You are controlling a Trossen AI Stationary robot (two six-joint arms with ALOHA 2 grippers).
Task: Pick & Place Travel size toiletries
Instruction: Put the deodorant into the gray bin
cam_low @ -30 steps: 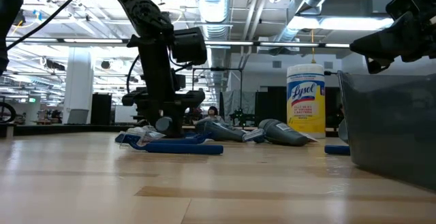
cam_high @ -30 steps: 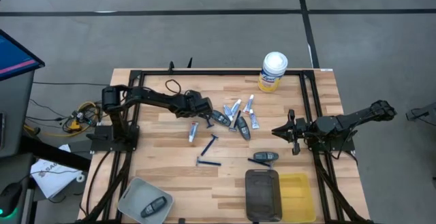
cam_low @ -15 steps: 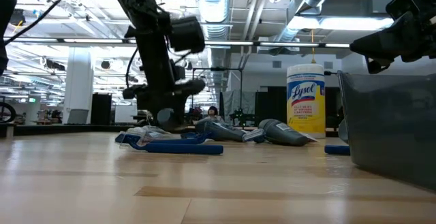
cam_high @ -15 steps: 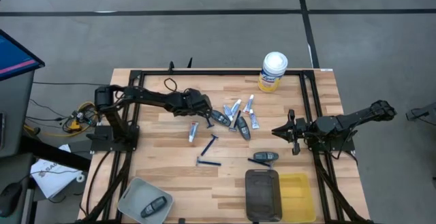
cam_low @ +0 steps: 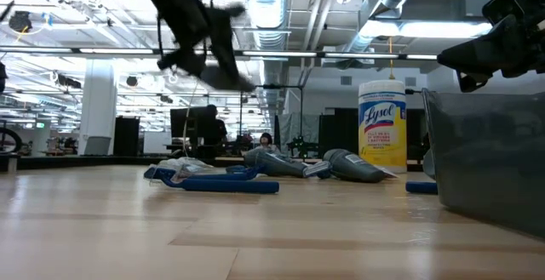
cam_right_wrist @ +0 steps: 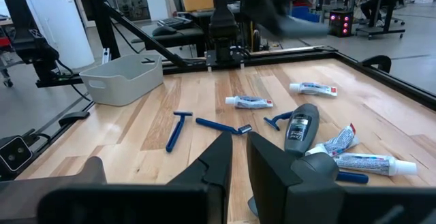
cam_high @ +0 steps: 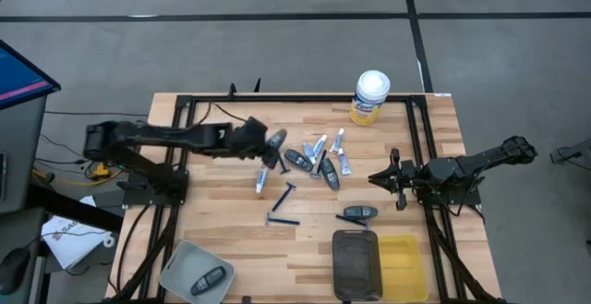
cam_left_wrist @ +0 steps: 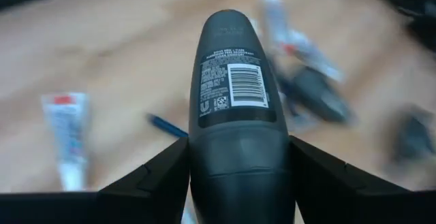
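High view: a grey bin [cam_high: 180, 265] at the table's [cam_high: 222, 193] near left corner is seen holding one dark grey oblong piece [cam_high: 211, 280], while a dark tray [cam_high: 355, 263] and a yellow tray [cam_high: 405, 254] sit side by side at the near right edge, nothing discernible in either. The left pincer [cam_high: 273, 143] is clenched on a dark grey deodorant stick [cam_left_wrist: 233, 101], held above the table beside the scattered travel size toiletries [cam_high: 319, 161]: white tubes [cam_right_wrist: 249, 102], blue razors [cam_right_wrist: 178, 127] and more grey sticks. A yellow wipes canister [cam_high: 370, 97] stands at the far edge. Against the frame a second earlier, the left arm has been lifted and drawn back toward its base, the stick carried up off the wood. The right pincer [cam_high: 392, 180] is unchanged at the right side, its fingers nearly closed on nothing.
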